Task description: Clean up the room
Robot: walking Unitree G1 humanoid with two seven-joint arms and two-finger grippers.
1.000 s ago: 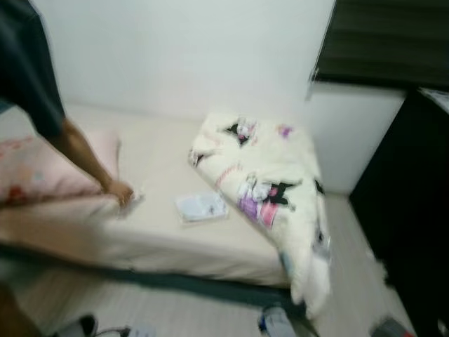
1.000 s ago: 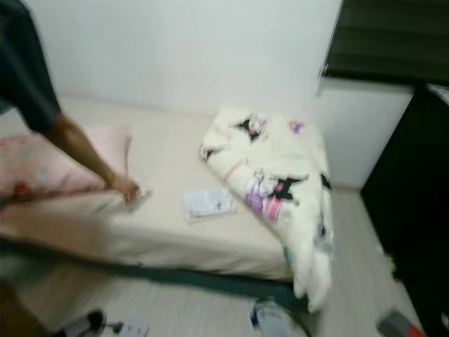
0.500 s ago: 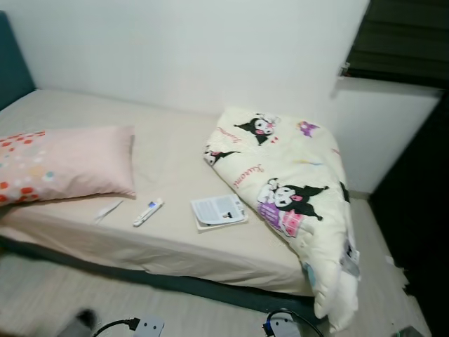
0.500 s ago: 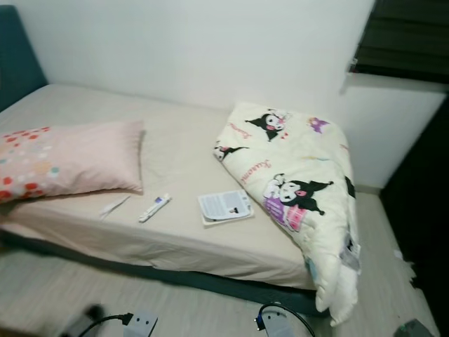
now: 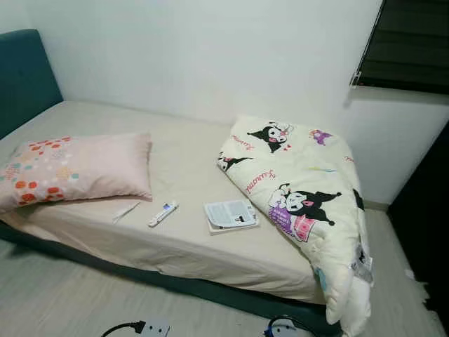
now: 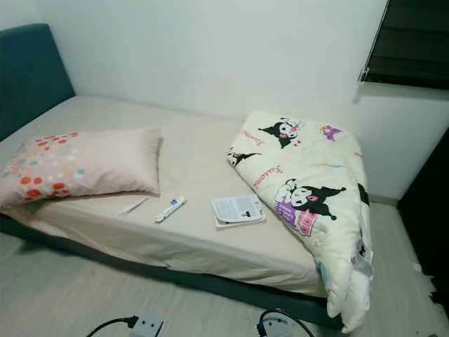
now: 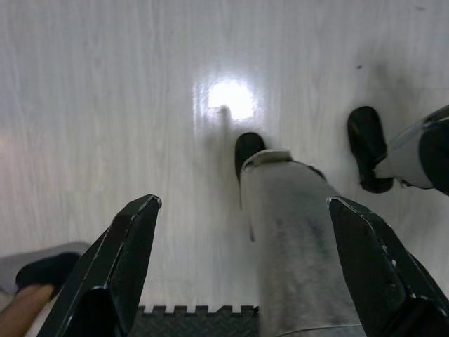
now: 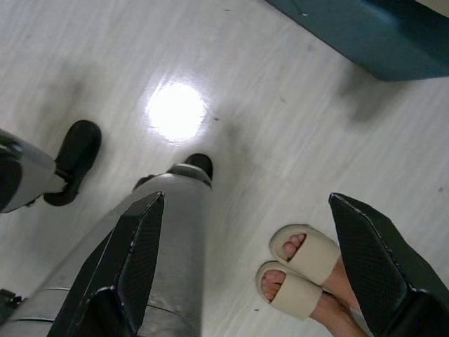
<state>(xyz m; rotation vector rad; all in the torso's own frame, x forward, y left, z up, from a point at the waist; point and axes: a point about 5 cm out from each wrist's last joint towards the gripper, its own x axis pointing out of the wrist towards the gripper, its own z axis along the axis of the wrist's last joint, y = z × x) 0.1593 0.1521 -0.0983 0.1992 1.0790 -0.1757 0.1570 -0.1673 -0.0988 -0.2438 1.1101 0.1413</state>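
Observation:
A bed (image 5: 175, 151) with a beige sheet stands before me against the white wall. On it lie a pink dotted pillow (image 5: 74, 168) at the left, a thin white stick (image 5: 126, 211), a small white tube (image 5: 163, 214) and a booklet (image 5: 230, 214) near the front edge. A cream cartoon-print duvet (image 5: 309, 193) is heaped at the right end and hangs over the bed's corner. My left gripper (image 7: 242, 270) hangs open over the pale floor beside my grey leg (image 7: 295, 246). My right gripper (image 8: 252, 263) hangs open over the floor as well.
A teal headboard (image 5: 24, 77) rises at the left. Parts of my two arms, with black cables (image 5: 144, 328), show at the bottom edge of the head views. A dark cabinet (image 5: 428, 225) stands at the right. A person's feet in beige slippers (image 8: 298, 270) stand close to my leg.
The person who leaned over the bed by the pillow has left the head views. The camera has shifted, bringing the headboard into sight and sharpening the picture. The stick and tube now lie uncovered.

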